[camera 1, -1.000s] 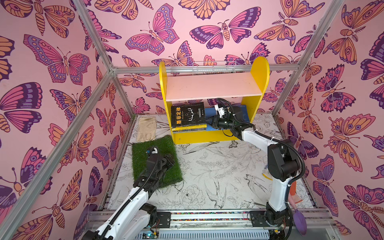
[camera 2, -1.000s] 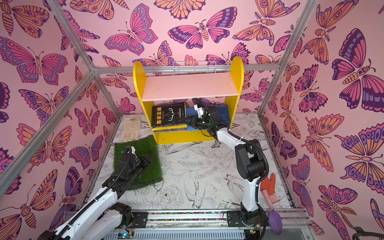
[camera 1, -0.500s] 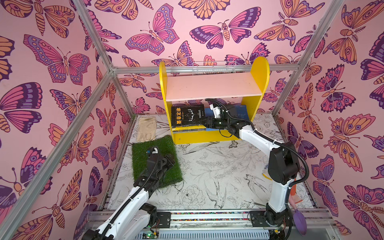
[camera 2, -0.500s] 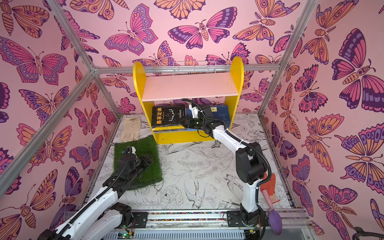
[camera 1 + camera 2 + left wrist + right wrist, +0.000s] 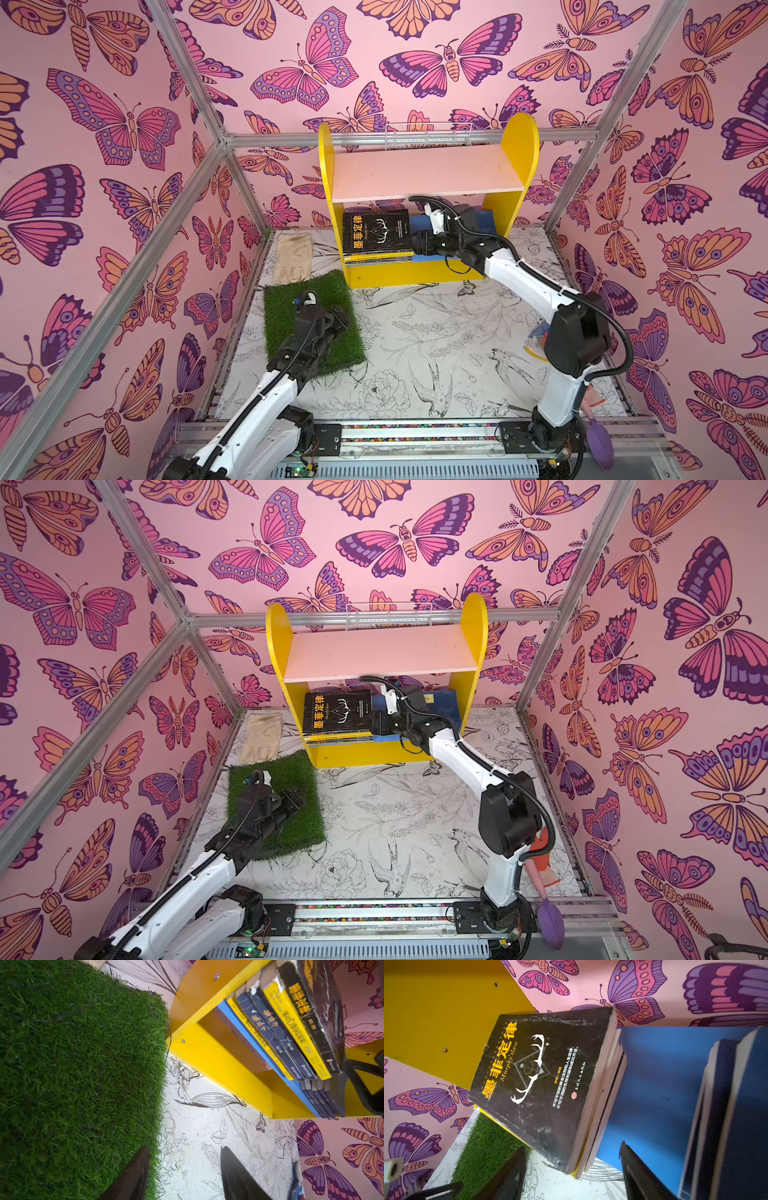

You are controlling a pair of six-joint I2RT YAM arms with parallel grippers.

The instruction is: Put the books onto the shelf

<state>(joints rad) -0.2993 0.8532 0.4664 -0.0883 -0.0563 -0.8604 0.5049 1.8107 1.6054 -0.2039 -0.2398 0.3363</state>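
The yellow two-tier bookcase [image 5: 519,141] stands against the back wall, upper centre in both top views. A white wire basket [image 5: 428,135] sits behind its pink upper board. On the left half of its blue lower board lies a flat stack of paperbacks [image 5: 376,232], with a black cover bearing orange characters on top. The spines jut a little past the board's front edge. A group of dark blue books [image 5: 484,220] fills the right end.

The right gripper [image 5: 422,246] sits in the gap between the two lots, just beside the stack's right edge. Its fingers [image 5: 508,1174] are spread wide, and the stack's near corner shows between them, not pinched. The pink board roofs it closely, so room is tight there.

The left gripper [image 5: 337,322] hangs over a square of green artificial turf [image 5: 286,299] at lower left, half spread and empty. A beige glove [image 5: 293,257] lies beyond the turf. The white floor mat with ink drawings [image 5: 436,340] is open between the arms.

Since a second ago the right gripper has opened and turned in place. The stack and the left arm are unchanged.
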